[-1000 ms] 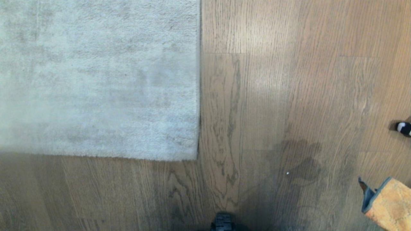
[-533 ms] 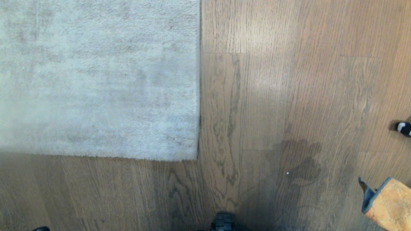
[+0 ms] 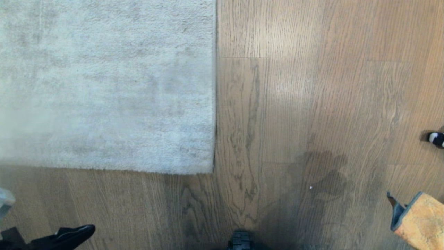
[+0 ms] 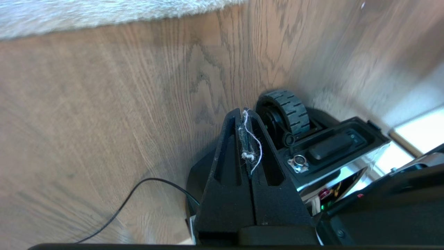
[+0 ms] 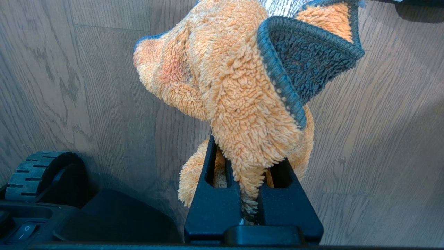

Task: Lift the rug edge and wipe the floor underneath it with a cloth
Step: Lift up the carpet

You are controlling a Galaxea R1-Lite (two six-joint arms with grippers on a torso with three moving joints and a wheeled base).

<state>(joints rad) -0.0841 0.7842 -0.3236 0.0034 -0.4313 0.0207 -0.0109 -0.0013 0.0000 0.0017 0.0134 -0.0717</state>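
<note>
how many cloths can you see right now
1: the cloth, orange with dark trim, is clamped in the right gripper above the floor, at the head view's lower right. Others may lie outside the views.

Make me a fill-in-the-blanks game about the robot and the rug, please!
1. The right tool is shut on the orange ____.
2. The rug edge lies ____ on the floor.
3. The left tool is shut with white ____ caught in it.
4. The rug is pale ____.

Missing words: cloth; flat; threads; grey
</note>
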